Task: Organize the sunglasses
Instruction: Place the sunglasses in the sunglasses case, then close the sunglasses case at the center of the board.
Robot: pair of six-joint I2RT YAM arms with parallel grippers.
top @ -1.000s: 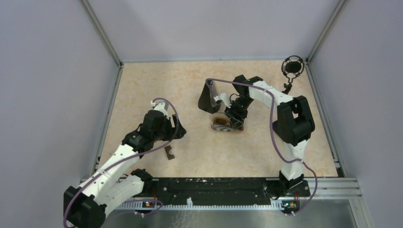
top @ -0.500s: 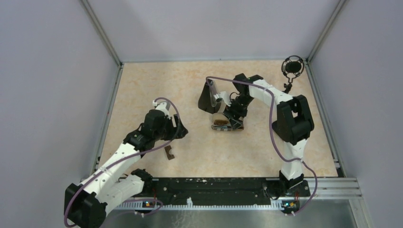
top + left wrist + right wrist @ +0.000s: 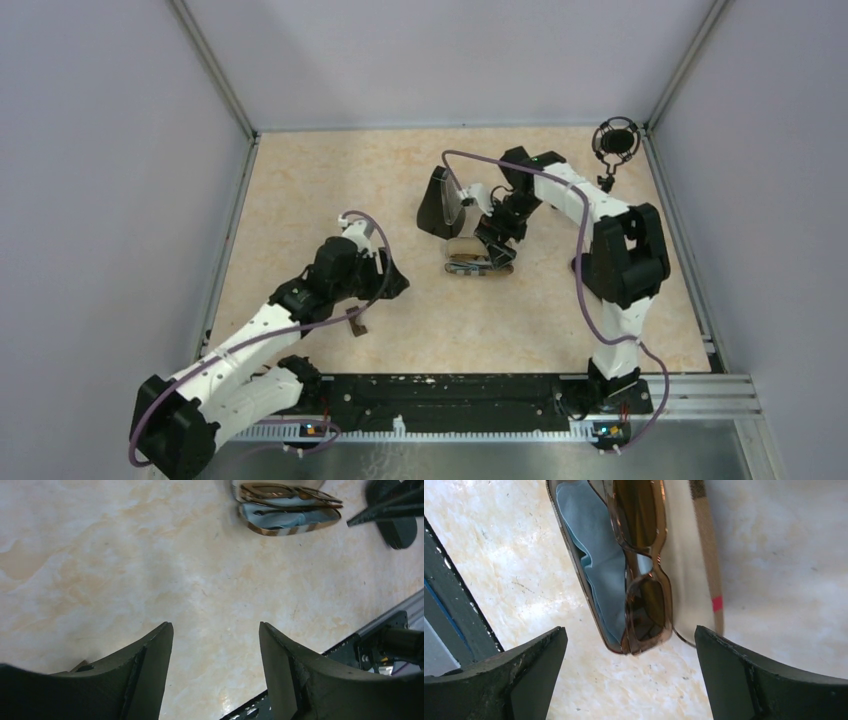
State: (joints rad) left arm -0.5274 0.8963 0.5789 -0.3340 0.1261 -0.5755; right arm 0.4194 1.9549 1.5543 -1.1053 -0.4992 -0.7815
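Observation:
The amber-lensed sunglasses lie folded in the open plaid case, on its blue cloth; the same pair shows at mid table from above. My right gripper hovers over one end of them, open, holding nothing. A small brown notched piece lies on the table near the front, partly under my left arm. My left gripper is open and empty over bare table, just right of that brown piece. The case with the amber pair sits to the right of it and a little farther back.
A black triangular case stands just left of the right gripper, behind the plaid case. A black microphone stands in the back right corner. The black rail runs along the near edge. Grey walls enclose the table.
The right gripper opened wide and drew back from the amber sunglasses, which stay in the case. The left arm moved right and nearer, over the brown piece; its jaws narrowed slightly.

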